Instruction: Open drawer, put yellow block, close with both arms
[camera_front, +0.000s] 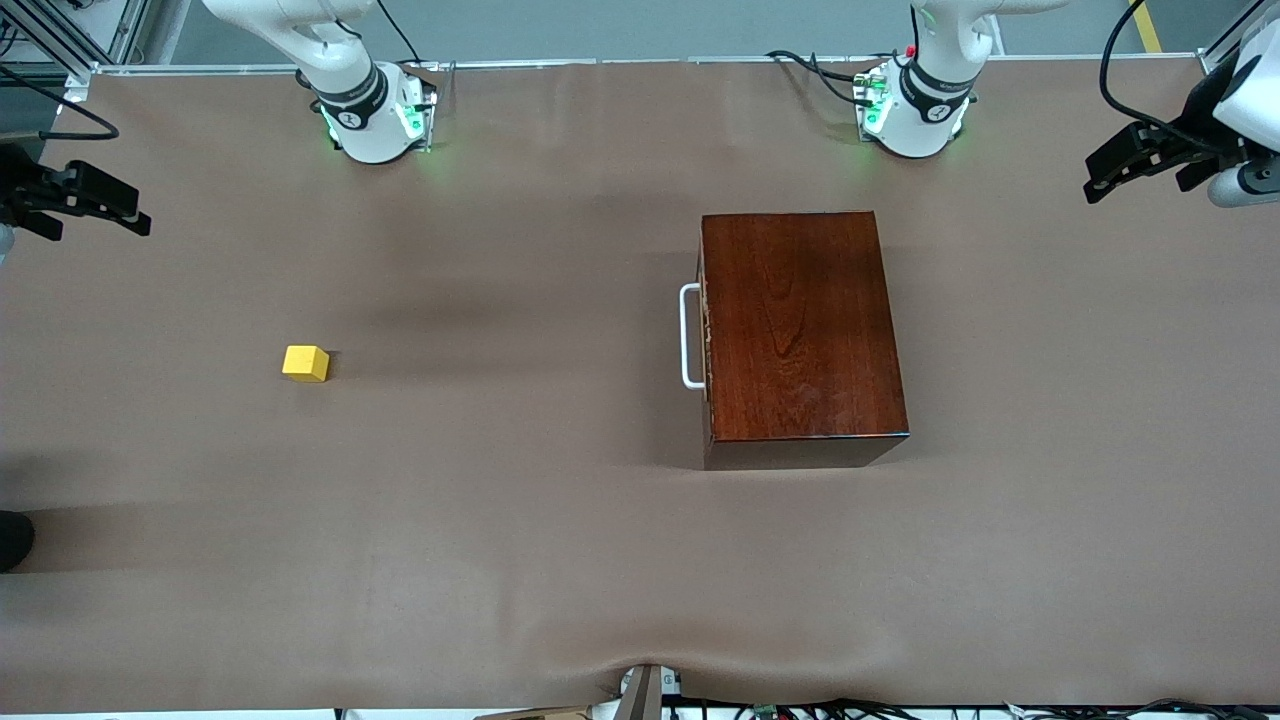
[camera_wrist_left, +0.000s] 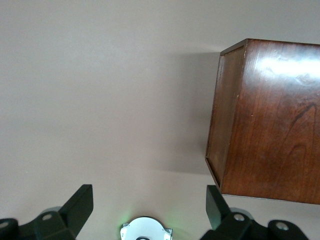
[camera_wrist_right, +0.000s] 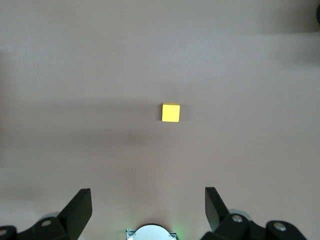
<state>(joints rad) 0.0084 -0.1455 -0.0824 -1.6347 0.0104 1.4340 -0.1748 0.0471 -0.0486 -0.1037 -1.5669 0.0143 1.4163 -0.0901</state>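
Front view: a glossy dark reddish-brown wooden box stands on the brown-covered bench, toward the left arm's end, with its long axis running from the edge where the robot bases stand toward the camera's edge. The drawer is shut, its front flush with the box; its white U-shaped bar handle lies parallel to that long axis and faces the right arm's end of the bench. The small bright yellow cube rests on the bench toward the right arm's end, well apart from the box and about level with the handle. The left gripper hangs over the bench edge at the left arm's end; the right gripper hangs over the edge at the right arm's end. Both arms wait clear of the objects. Left wrist view: the left gripper's two black fingers stand wide apart with nothing between them, and a corner of the box shows below. Right wrist view: the right gripper's fingers are likewise spread and empty, with the yellow cube on the bare bench below.
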